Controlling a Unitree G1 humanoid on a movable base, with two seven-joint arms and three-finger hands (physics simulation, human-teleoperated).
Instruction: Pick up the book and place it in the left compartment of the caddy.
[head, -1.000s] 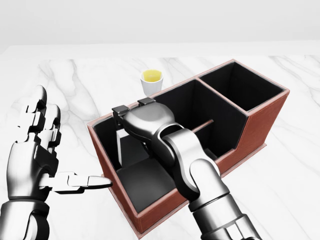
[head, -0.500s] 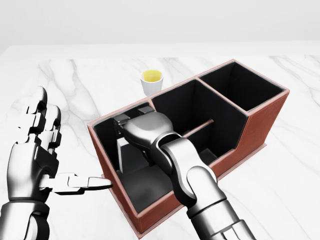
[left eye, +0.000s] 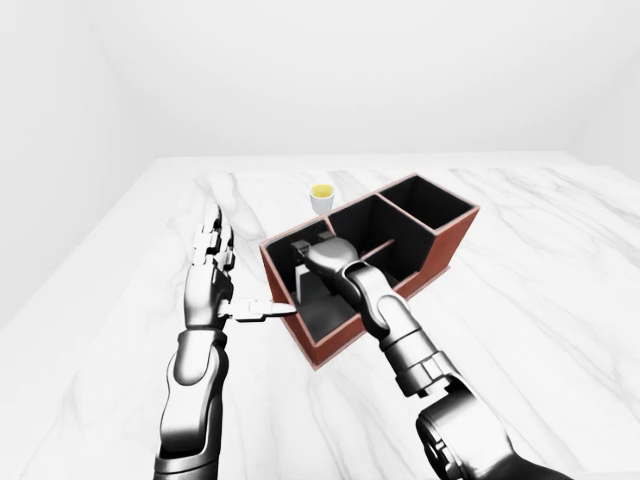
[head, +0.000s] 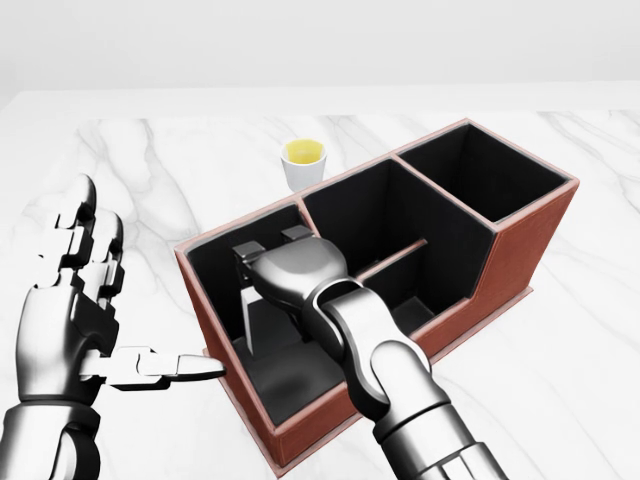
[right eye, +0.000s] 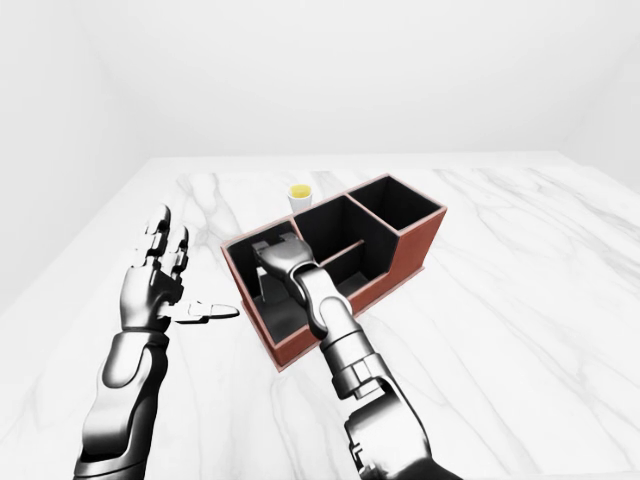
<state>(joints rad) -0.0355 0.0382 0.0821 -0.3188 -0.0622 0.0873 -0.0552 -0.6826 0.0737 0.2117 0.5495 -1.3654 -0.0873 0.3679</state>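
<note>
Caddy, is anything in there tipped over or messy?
Nothing stands out. The caddy sits flat, the right hand reaches into its left compartment, and the cup stands upright, unspilled. The open left hand waits beside the caddy.

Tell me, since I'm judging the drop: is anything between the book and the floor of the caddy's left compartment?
Nothing visible. The right hand holds the dark book upright inside the left compartment of the caddy, whose floor beneath looks bare. The left hand stays outside, open.
</note>
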